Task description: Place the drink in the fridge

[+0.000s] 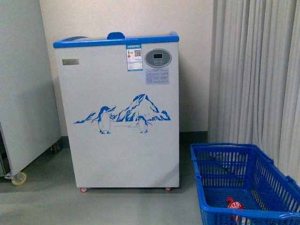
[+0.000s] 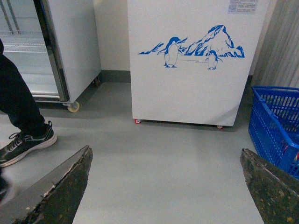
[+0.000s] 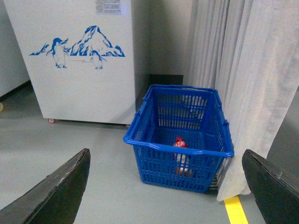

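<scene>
The drink [image 1: 234, 204], a bottle with a red cap and red label, stands inside a blue plastic basket [image 1: 220, 168] on the floor at the lower right; it also shows in the right wrist view [image 3: 180, 144]. The fridge [image 1: 119, 117], white with a blue top rim and a penguin-and-mountain picture, stands against the wall with its lid shut. It also shows in the left wrist view [image 2: 191, 88] and the right wrist view [image 3: 84, 88]. My left gripper [image 2: 166, 161] is open over bare floor. My right gripper [image 3: 166, 163] is open, short of the basket [image 3: 154, 144].
A grey-white cabinet on castors [image 1: 23, 93] stands left of the fridge. A person's leg and shoe [image 2: 25, 140] are on the floor at the left. White curtains [image 1: 255, 70] hang behind the basket. A yellow floor line [image 3: 235, 210] runs beside the curtain.
</scene>
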Robot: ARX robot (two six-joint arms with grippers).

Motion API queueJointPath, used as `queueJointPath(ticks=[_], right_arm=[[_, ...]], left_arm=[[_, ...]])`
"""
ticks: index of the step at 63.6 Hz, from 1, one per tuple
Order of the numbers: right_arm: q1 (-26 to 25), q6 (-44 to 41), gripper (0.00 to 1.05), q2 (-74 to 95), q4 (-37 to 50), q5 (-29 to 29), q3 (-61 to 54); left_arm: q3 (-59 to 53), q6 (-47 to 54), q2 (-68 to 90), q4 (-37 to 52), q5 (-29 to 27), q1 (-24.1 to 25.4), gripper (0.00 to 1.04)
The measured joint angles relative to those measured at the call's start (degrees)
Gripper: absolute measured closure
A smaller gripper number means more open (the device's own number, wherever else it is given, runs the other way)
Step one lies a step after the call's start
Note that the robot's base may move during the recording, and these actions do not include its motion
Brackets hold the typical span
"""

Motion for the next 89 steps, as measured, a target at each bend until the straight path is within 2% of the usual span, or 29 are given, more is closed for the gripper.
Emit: queueJointPath(ticks=[89], right_arm=[[0.00,0.00,0.08,0.00,0.00,0.00,0.00]], left_arm=[[0.00,0.00,-0.02,0.00,-0.02,0.00,0.08]])
